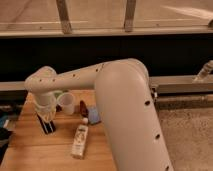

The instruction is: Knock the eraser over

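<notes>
A light wooden table (30,145) stands before a dark wall. The white arm's gripper (46,116) hangs low at the dark upright block eraser (47,125) near the table's left side (grip state: cannot tell). A white cup (66,103) and a pale lying bottle (79,141) sit nearby.

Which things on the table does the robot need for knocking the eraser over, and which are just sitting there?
For the job:
- upright dark block eraser with pale stripes, near the wooden table's left edge
- robot's gripper, right over the eraser

Just lying about:
- white cup
- white bottle lying flat
- blue cloth-like thing
- small brown object
- light wooden table
</notes>
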Controlling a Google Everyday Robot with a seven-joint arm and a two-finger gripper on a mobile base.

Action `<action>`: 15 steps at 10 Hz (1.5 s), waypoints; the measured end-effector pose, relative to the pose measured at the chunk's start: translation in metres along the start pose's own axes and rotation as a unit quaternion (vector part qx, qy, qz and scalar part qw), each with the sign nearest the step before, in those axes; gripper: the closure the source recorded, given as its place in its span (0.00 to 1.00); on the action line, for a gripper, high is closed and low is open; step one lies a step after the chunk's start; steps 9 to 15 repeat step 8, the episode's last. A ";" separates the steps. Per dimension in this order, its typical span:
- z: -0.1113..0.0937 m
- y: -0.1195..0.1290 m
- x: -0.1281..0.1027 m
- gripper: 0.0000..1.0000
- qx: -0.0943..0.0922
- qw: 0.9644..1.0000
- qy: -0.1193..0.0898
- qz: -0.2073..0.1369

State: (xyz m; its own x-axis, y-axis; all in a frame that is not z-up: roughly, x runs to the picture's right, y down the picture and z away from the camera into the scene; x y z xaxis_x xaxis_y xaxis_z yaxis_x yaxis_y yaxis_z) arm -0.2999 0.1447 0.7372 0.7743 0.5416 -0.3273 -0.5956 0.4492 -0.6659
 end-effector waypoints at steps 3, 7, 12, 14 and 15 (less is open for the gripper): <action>-0.019 -0.032 -0.010 1.00 0.032 0.998 -0.050 0.022; -0.086 -0.090 0.008 0.98 0.089 0.981 -0.143 0.100; -0.103 -0.099 0.017 0.98 0.098 0.975 -0.163 0.119; -0.103 -0.099 0.017 0.98 0.098 0.975 -0.163 0.119; -0.103 -0.099 0.017 0.98 0.098 0.975 -0.163 0.119</action>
